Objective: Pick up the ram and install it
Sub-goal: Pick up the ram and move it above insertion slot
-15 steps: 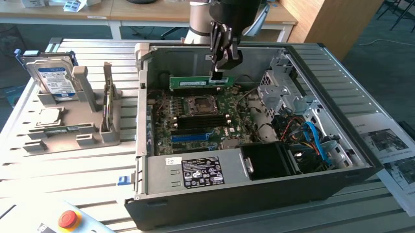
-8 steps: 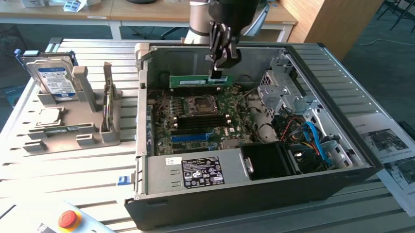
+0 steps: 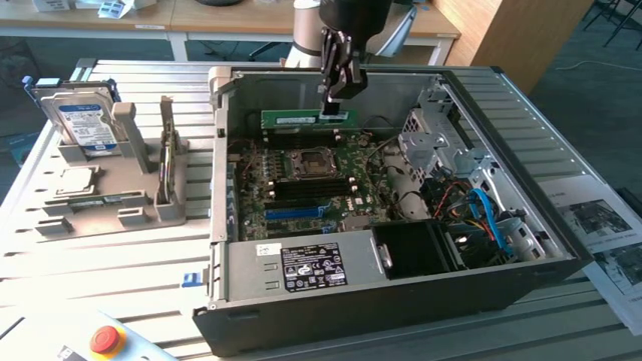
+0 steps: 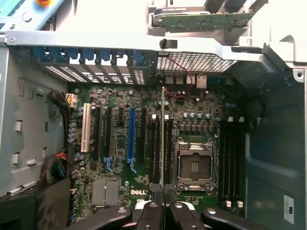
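1. The ram [image 3: 296, 119] is clamped on edge between the fingers of the gripper [image 3: 334, 113]. It is gripped near one end, so most of its length runs out toward the exterior view's left of the gripper.
2. Straight below the gripper is the motherboard [image 4: 115, 191]. In the wrist view the ram shows as a thin line running out from the fingertips, along the dark slots [image 4: 154, 143] beside the socket [image 4: 194, 165].
3. The ram hangs well above those slots, and its lower edge touches none.
4. The gripper is above the open case [image 3: 331, 320], whose walls stand around the motherboard.
5. Well off to the exterior view's left of the gripper, outside the case, is a grey holder [image 3: 140, 188]. It carries a second stick [image 3: 165, 150] on edge, a hard drive [image 3: 86, 124] and a processor [image 3: 78, 179].
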Robot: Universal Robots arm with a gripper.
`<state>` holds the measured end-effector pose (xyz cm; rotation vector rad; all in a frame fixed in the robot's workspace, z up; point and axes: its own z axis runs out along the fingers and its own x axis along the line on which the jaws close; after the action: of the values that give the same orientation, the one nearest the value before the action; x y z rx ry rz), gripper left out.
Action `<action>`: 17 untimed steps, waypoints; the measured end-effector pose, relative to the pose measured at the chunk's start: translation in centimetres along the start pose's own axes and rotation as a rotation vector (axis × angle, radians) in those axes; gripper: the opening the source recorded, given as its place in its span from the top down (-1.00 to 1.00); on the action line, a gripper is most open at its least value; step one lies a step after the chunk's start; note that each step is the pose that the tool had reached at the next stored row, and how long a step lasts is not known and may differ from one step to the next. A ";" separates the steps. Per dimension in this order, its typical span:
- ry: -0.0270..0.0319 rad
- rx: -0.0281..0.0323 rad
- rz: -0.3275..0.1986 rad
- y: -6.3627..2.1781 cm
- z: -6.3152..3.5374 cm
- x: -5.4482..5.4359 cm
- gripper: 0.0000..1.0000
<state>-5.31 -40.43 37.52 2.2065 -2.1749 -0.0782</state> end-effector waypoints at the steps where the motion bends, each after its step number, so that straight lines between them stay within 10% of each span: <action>1: 0.0001 0.0000 0.000 0.00 0.01 -0.1 0.76; 17: 0.0001 0.0000 -0.001 -2.04 -0.12 0.0 0.76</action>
<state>-3.27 -40.36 37.51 2.2079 -2.1733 -0.0781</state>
